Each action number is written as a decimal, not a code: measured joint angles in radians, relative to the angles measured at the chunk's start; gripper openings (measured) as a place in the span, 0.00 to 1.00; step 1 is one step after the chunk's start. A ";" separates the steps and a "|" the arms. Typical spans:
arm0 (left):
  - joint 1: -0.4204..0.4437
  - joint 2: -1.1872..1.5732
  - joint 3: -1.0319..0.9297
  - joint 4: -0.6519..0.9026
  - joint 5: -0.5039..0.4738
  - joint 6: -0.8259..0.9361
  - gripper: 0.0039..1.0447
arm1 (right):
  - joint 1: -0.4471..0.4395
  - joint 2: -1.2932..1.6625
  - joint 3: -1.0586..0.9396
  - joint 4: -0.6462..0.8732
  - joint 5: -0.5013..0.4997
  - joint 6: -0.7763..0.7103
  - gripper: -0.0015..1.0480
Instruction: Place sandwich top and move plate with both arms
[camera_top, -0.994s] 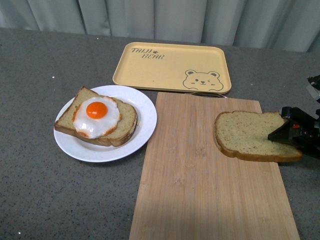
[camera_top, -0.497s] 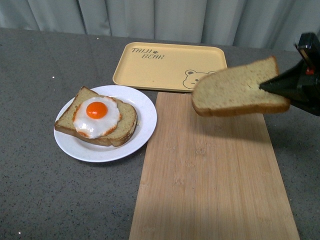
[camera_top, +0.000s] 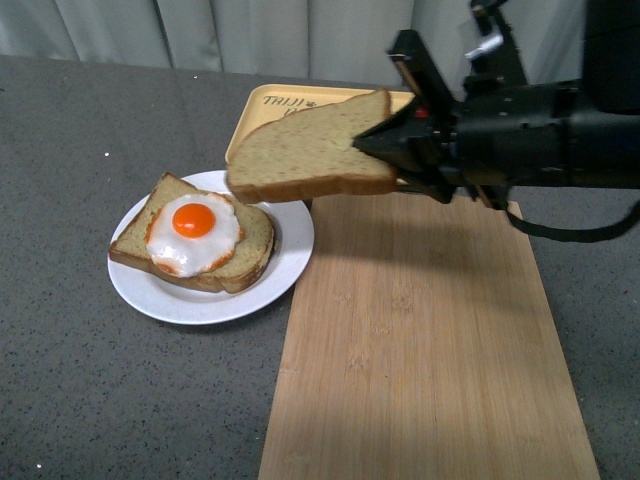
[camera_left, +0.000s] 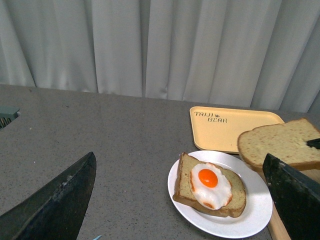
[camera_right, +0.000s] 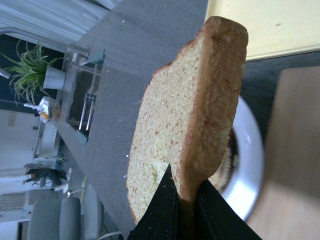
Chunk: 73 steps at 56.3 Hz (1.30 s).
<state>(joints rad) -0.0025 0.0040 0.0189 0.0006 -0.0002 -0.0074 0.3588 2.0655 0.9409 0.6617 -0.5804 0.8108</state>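
The sandwich top, a plain tan bread slice with a brown crust, hangs in the air just right of the plate, pinched at its right edge by my right gripper, which is shut on it. In the right wrist view the slice shows its broad face, its crust edge pinched between the black fingers. The round white plate lies on the grey table, carrying a bread slice with a fried egg. My left gripper is open, its fingers framing the plate from a distance.
A bamboo cutting board lies right of the plate, under my right arm. A yellow tray with a bear drawing sits behind both, partly hidden by the held slice. Grey curtains close off the back.
My right gripper lifted the sandwich top off the cutting board and carried it up and left, from the board's right edge to beside the plate. The plate and egg slice stayed put.
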 joint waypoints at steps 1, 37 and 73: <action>0.000 0.000 0.000 0.000 0.000 0.000 0.94 | 0.013 0.012 0.017 0.000 0.005 0.012 0.03; 0.000 0.000 0.000 0.000 0.000 0.000 0.94 | 0.200 0.254 0.261 -0.111 0.145 0.143 0.09; 0.000 0.000 0.000 0.000 0.001 0.000 0.94 | 0.091 -0.143 -0.336 0.485 0.970 -0.585 0.71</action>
<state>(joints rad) -0.0025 0.0036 0.0189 0.0006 0.0006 -0.0074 0.4496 1.9224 0.6044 1.1465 0.3897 0.2260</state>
